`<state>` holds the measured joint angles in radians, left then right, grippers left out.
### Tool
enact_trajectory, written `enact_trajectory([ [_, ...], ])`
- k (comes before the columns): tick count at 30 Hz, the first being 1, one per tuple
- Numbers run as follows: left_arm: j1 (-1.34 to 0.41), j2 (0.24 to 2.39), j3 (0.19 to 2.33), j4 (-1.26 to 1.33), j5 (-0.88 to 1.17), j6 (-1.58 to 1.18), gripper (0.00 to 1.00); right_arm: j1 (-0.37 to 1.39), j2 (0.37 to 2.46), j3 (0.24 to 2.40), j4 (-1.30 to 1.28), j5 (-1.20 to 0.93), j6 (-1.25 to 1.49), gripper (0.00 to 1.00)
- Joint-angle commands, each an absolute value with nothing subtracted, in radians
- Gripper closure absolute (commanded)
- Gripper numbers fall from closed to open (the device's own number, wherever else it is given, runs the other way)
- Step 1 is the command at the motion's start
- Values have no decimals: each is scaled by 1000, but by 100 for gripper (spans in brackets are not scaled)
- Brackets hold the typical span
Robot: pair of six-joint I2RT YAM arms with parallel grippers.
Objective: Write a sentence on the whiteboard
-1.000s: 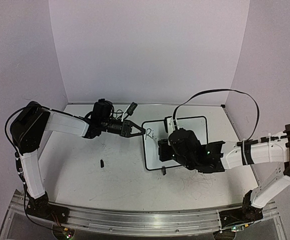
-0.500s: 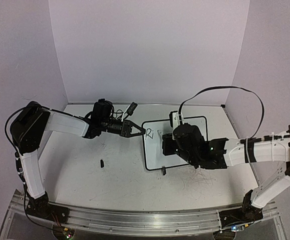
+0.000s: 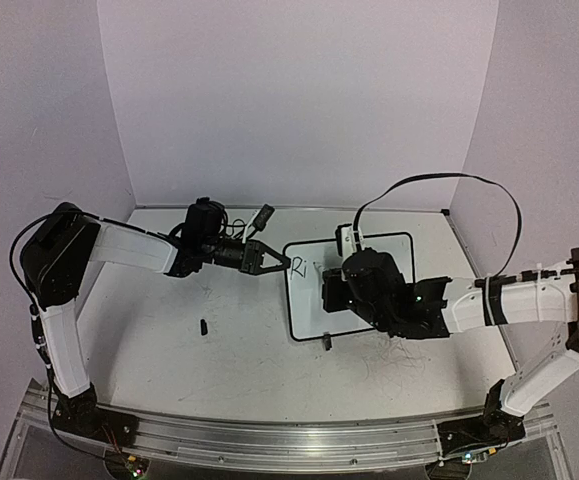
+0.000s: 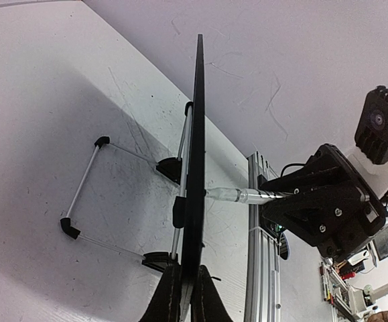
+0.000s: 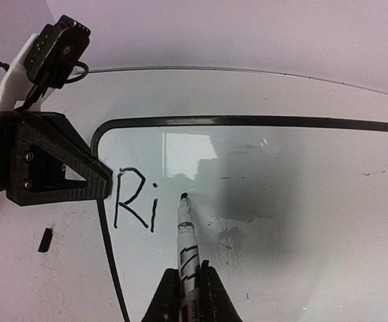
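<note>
The right gripper (image 5: 188, 285) is clamped on a marker (image 5: 185, 231), whose tip sits at the whiteboard (image 5: 301, 221) just right of the letters. The left gripper (image 4: 185, 285) pinches the board's left edge, steadying it on its stand (image 4: 86, 188) mid-table (image 3: 169, 350). Of the sentence (image 5: 135, 199), only 2 letters, "Ri", are written, so I judge nearly all of it remains to do.

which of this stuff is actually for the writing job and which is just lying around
For the job:
- whiteboard
- letters "Ri" on it
- marker, held in the right gripper
- left gripper, clamped on the board's edge

Lying about:
- small black piece on the table, left of the board, untouched; too small to identify
</note>
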<state>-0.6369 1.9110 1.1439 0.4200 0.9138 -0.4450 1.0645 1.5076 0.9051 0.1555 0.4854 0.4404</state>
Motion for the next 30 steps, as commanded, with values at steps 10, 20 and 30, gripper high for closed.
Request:
enact_trajectory([
  [10, -644, 1901, 1144, 443, 940, -469, 100, 1059, 1547, 965, 175, 483, 408, 100],
  [20, -644, 1900, 1144, 443, 939, -469, 100, 1061, 1546, 939, 168, 454, 430, 100],
  [30, -644, 1900, 1145, 442, 940, -469, 100, 1065, 1528, 910, 149, 462, 450, 100],
])
